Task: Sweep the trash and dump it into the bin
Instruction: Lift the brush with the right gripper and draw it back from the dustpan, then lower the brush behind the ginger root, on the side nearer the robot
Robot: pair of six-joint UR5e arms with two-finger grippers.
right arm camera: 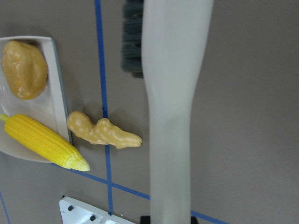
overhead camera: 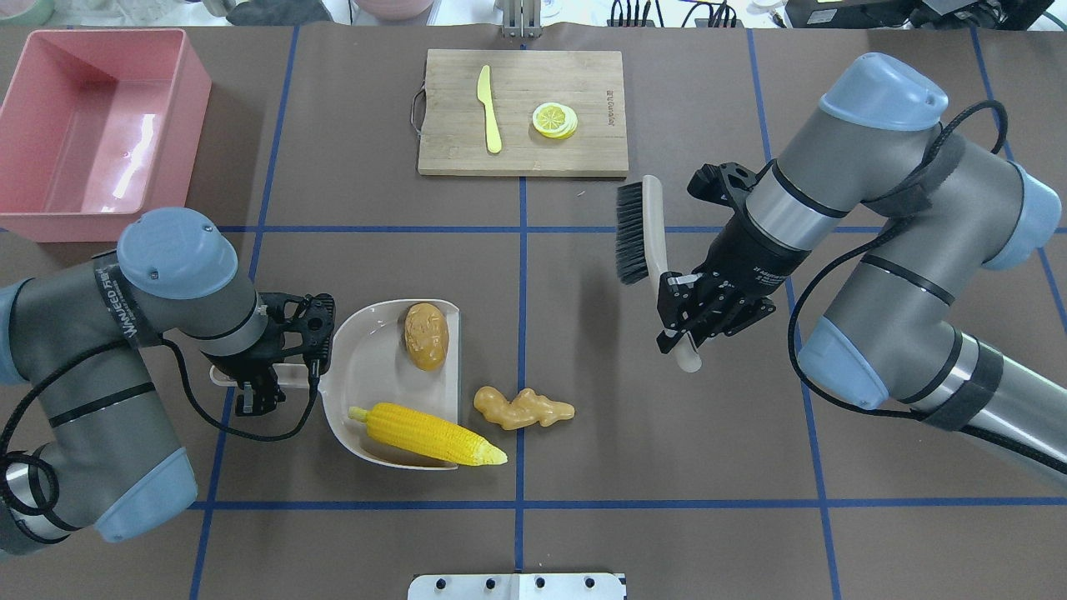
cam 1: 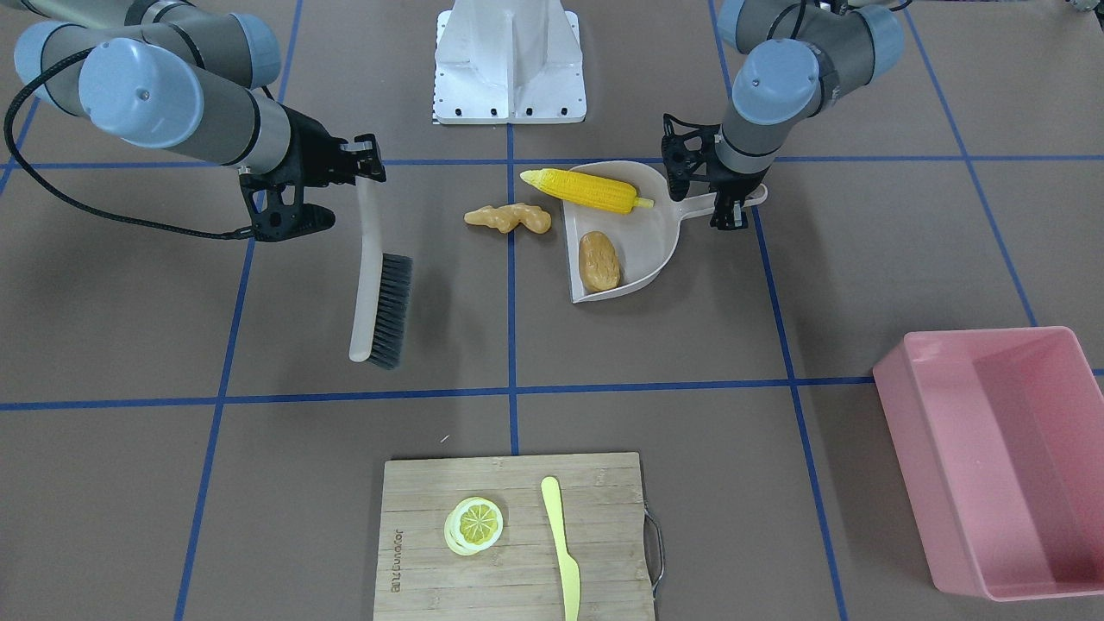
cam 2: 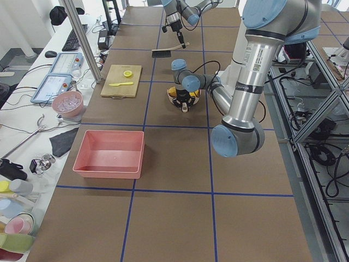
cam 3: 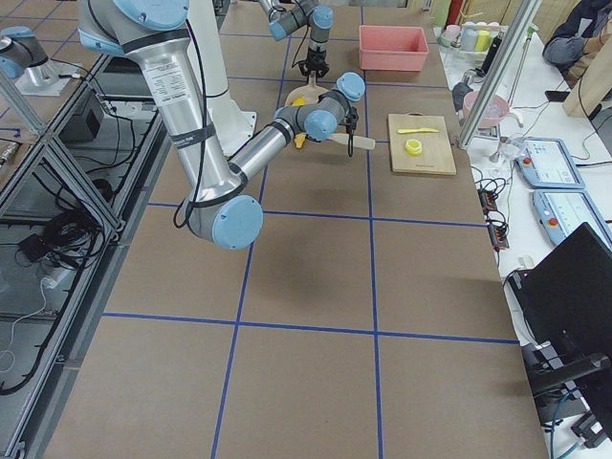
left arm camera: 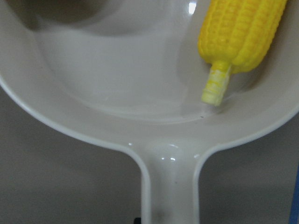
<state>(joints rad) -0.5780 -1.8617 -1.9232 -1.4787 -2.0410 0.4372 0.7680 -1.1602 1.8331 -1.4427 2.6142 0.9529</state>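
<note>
A beige dustpan [overhead camera: 375,358] lies on the table with the yellow corn cob [overhead camera: 425,433] and the brown-orange potato [overhead camera: 426,335] inside it. The corn's tip sticks out over the pan's open edge. The tan ginger root [overhead camera: 521,408] lies on the table just outside that edge. My left gripper [overhead camera: 262,377] is shut on the dustpan's handle [left arm camera: 170,186]. My right gripper [overhead camera: 688,321] is shut on the handle of a brush [overhead camera: 638,233], whose dark bristles point toward the ginger's side. The pink bin [overhead camera: 83,225] stands at the far left with nothing in it.
A wooden cutting board [overhead camera: 523,158] at the far middle carries a pale yellow knife [overhead camera: 489,121] and a lemon slice [overhead camera: 555,120]. The white robot base [cam 1: 509,60] sits at the near edge. Blue tape lines cross the brown table.
</note>
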